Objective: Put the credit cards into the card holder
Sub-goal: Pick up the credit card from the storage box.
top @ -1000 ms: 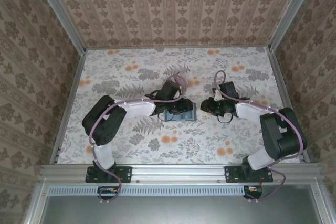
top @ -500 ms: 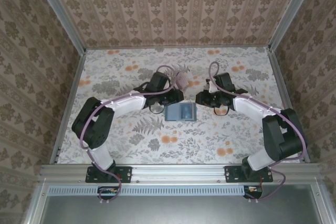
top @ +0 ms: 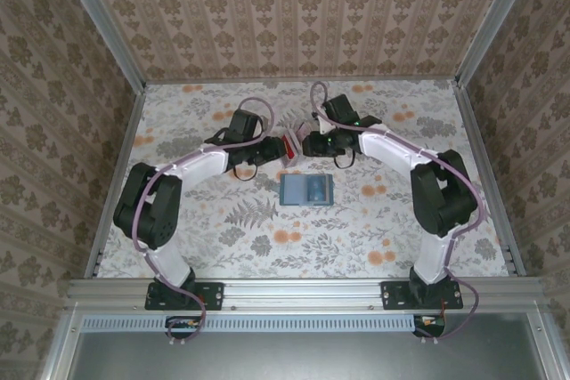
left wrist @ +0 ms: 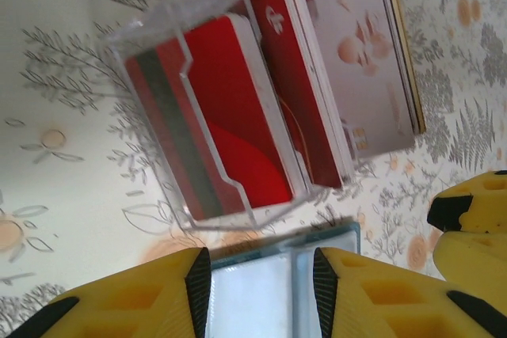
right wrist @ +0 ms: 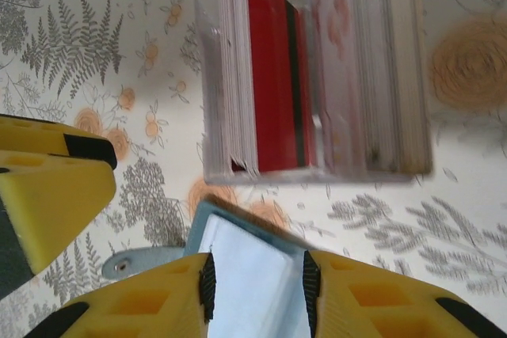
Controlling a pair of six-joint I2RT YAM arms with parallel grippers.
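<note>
Cards sit in box behind card holder.

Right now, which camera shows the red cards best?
The left wrist view. There the credit cards stand in the clear box with their red and white faces turned toward the camera. The right wrist view shows them edge-on and blurry. The top external view shows them as a tiny red spot.

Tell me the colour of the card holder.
The card holder is dark teal with a lighter blue-grey inside; top external view shows it best.
</note>
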